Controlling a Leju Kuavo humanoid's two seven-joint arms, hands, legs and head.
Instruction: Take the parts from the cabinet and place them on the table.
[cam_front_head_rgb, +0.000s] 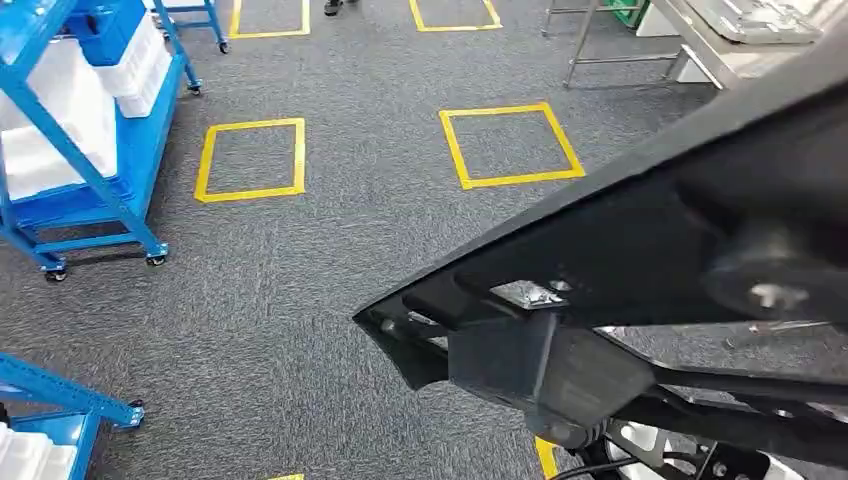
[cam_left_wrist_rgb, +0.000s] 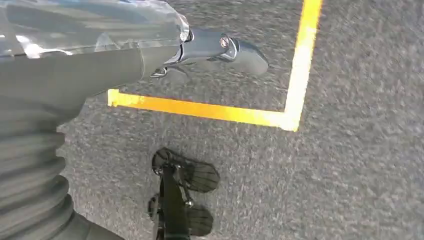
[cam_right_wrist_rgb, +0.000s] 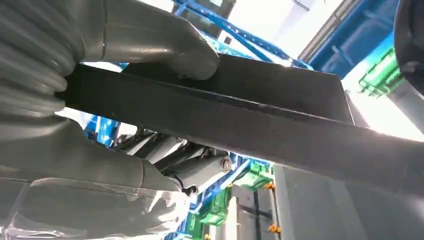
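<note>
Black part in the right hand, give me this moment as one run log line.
right hand: grips black part | left hand: holds nothing, hangs over carpet | blue cart: ahead left

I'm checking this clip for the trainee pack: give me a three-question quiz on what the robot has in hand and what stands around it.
1. True or false: the right hand grips a long black part.
2. What marks the grey carpet? A) yellow tape squares B) red arrows C) white dots
3. Fill in: the blue cart beside the carpet's tape squares carries ____ trays.

Key
1. True: in the right wrist view the thumb and fingers clamp the part.
2. A
3. white

Note: the left hand hangs over the floor holding nothing.
</note>
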